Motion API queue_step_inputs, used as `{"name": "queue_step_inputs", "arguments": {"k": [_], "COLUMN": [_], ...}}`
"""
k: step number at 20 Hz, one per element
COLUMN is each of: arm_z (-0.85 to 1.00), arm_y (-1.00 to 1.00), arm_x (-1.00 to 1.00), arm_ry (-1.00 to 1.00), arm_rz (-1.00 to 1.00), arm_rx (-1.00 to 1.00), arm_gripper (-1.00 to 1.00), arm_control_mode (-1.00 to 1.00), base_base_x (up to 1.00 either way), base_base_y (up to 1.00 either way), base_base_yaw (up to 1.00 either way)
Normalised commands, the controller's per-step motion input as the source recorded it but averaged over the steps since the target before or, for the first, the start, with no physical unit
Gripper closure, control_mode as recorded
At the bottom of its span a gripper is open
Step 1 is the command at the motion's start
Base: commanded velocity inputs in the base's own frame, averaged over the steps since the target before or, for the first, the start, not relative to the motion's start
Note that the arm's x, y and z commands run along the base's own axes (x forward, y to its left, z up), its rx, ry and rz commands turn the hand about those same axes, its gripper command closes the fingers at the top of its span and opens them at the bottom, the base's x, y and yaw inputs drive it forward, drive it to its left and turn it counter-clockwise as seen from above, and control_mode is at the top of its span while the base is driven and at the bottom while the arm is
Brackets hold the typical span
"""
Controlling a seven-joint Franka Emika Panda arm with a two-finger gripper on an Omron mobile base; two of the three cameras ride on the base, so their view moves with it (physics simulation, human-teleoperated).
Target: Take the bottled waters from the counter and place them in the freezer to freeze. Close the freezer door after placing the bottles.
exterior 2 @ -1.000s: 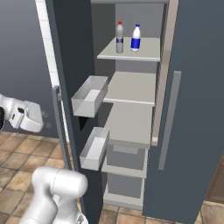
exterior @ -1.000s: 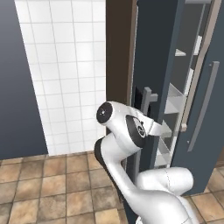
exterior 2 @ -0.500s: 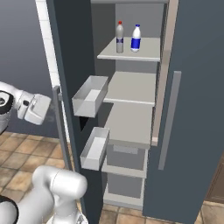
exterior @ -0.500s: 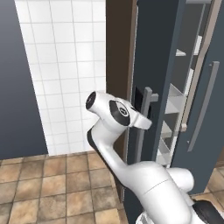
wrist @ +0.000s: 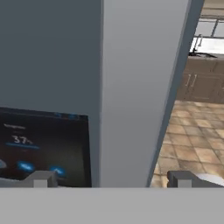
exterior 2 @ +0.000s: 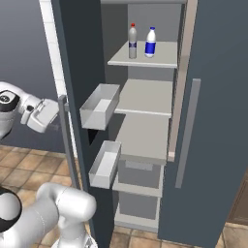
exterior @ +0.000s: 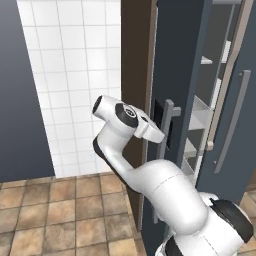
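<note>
Left base view: I see my white two-finger gripper (exterior: 159,134) up against the outer face of the tall slate blue-grey freezer door (exterior: 192,60), just beside its grey bar handle (exterior: 166,131) and the small dark control display (exterior: 158,120). Handle's long axis runs vertical. Arm is bent at the elbow, forearm reaching up and fwd, hand roughly level, pointing at the door.

Right base view: door stands open, seen from its inner side w/ two white bins (exterior 2: 99,107). Both small plastic water bottles w/ blue label bands (exterior 2: 150,42), red-capped and blue-capped, stand upright on the top pale grey shelf (exterior 2: 161,59), well inside from the door. So, as I judge it, only closing is left. Gripper sits on the door's outer side, near the handle.

Hand view: door's bar handle fills the middle, display w/ its readout lies left of it, tiled floor (wrist: 192,144) to the right. Fingertips (wrist: 40,178) are spread wide, straddling the bar handle, nothing pinched. I'd say a push fwd on this face swings it shut.
</note>
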Motion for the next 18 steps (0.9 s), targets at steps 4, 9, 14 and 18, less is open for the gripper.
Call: {"name": "queue_step_inputs", "arguments": {"k": [4, 9, 14, 18], "arm_z": [0.0, 0.0, 0.0, 0.0], "arm_y": [-0.01, -0.27, -0.42, -0.46], "arm_x": [0.0, -0.11, 0.0, 0.0], "arm_ry": [-0.04, -0.04, 0.0, 0.0], "arm_rz": [-0.09, -0.07, -0.01, 0.0], "arm_rx": [0.0, 0.0, 0.0, 0.0], "arm_gripper": [-1.0, -1.0, -1.0, -1.0], "arm_control_mode": [-1.0, -1.0, -1.0, -1.0], "base_base_x": [0.0, 0.0, 0.0, 0.0], "base_base_y": [0.0, 0.0, 0.0, 0.0], "base_base_yaw": [0.0, 0.0, 0.0, 0.0]}}
